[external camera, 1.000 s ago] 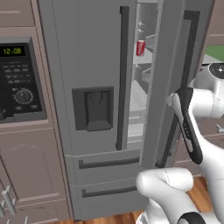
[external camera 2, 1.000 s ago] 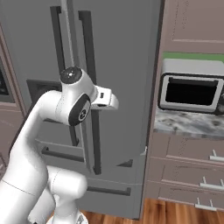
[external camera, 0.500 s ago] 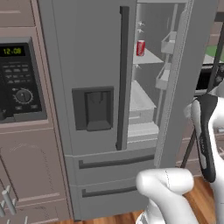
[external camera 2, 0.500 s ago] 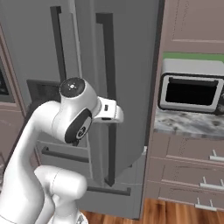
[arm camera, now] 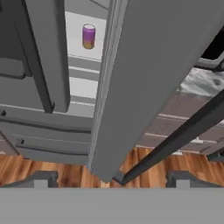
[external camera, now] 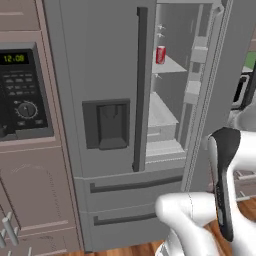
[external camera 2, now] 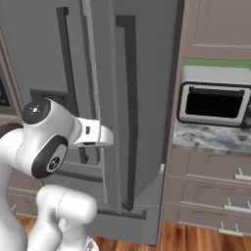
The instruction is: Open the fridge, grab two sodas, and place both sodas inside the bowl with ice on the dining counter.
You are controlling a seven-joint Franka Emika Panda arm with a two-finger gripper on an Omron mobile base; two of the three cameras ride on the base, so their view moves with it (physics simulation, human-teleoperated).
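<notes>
Two cans were on view inside the fridge (external camera: pixel 105 100), whose right door (external camera 2: pixel 142 98) stood swung open. From the left base camera we logged a red can (external camera: pixel 160 54) upright on an upper white shelf (external camera: pixel 170 65), near the inner edge of the left door, which was shut. From the hand camera we logged a purple-magenta can (arm camera: pixel 89 36), also upright on a white shelf, seen through the gap between the two doors.

The hand (arm camera: pixel 111 178) stood released, its two dark fingertips (arm camera: pixel 41 178) spread wide at the bottom of its own view with nothing between them. The open door's edge ran down the middle of that view to just above the fingertips, and its dark bar handle (arm camera: pixel 175 140) slanted beside it. The purple-magenta can lay well apart from the hand, deep in the compartment and toward the view's upper left.

From the right base camera we noted a toaster oven on the marbled counter (external camera 2: pixel 211 137) beside the fridge, with wood flooring (external camera 2: pixel 196 240) below.
</notes>
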